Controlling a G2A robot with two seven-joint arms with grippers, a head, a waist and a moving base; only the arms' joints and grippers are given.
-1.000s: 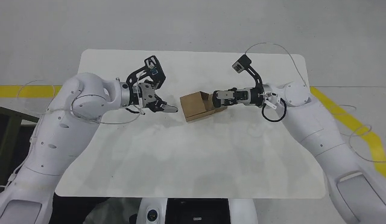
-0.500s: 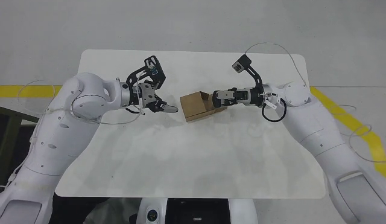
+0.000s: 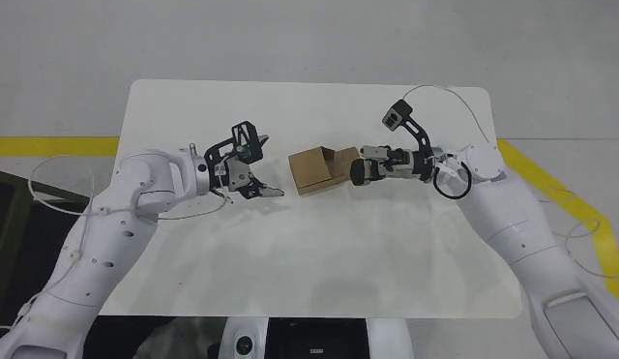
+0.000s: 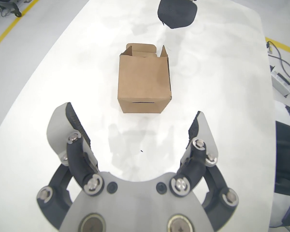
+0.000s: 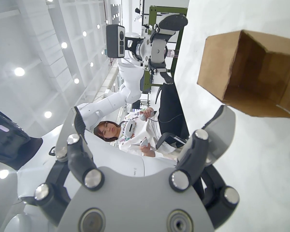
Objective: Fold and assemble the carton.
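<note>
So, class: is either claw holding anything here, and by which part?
Nothing is held. The left claw and the right claw are both open, each apart from the brown cardboard carton lying on the white table.

- left arm [image 3: 135, 190]: comes in from the left, elbow bent, forearm pointing right.
- left gripper [image 3: 263, 189]: level, aimed right; fingers [image 4: 62, 124] spread wide, holding nothing.
- right arm [image 3: 484, 180]: comes in from the right, forearm pointing left.
- right gripper [image 3: 354, 170]: rolled sideways; fingers [image 5: 222, 126] apart, holding nothing.
</note>
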